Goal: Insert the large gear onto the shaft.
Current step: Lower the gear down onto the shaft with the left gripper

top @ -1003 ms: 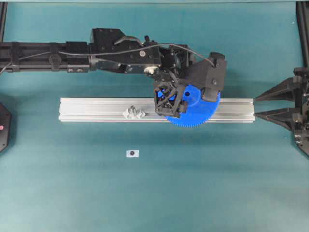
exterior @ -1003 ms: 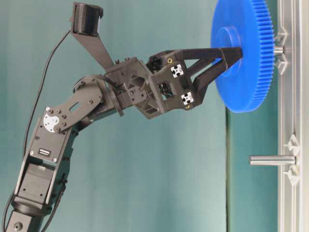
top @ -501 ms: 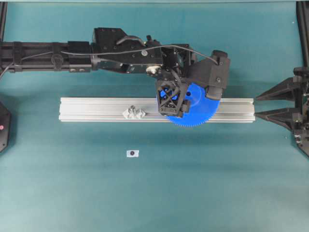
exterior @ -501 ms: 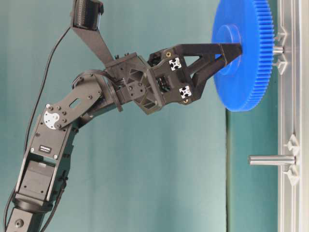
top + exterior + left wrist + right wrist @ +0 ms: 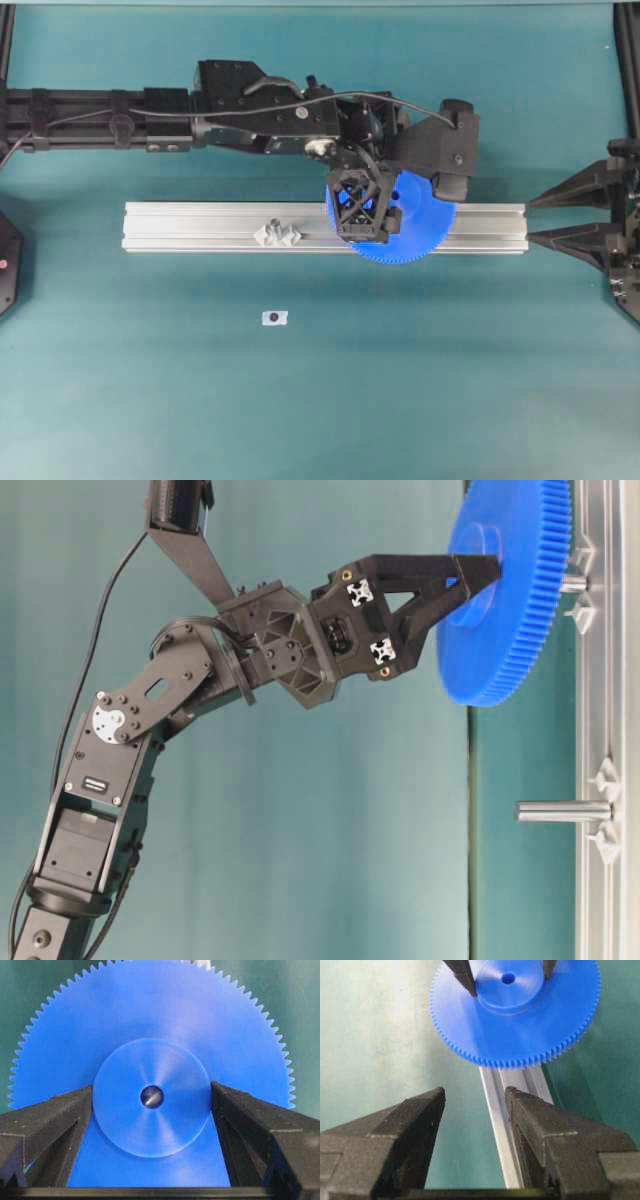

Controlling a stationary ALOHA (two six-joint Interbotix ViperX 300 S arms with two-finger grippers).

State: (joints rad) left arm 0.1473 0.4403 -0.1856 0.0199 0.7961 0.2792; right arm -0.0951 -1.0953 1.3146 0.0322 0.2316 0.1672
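The large gear (image 5: 418, 238) is a bright blue toothed disc held over the aluminium rail (image 5: 200, 228). My left gripper (image 5: 364, 212) is shut on its raised hub (image 5: 150, 1125), one finger on each side. In the table-level view the gear (image 5: 510, 620) is slightly tilted, and a short length of the shaft (image 5: 572, 582) shows between it and the rail (image 5: 600, 730). The bore (image 5: 151, 1096) shows a grey glint inside. The rest of the shaft and part of its mount are hidden. My right gripper (image 5: 532, 219) is open and empty at the rail's right end; it also shows in the right wrist view (image 5: 475, 1097).
A second pin (image 5: 563, 811) stands in a clear mount (image 5: 277, 235) further left on the rail. A small white tag with a black dot (image 5: 273, 317) lies on the teal table in front of the rail. The left arm stretches across the back.
My left gripper has swung its wrist and shifted slightly right. The gear has tipped a little. The right arm has not moved.
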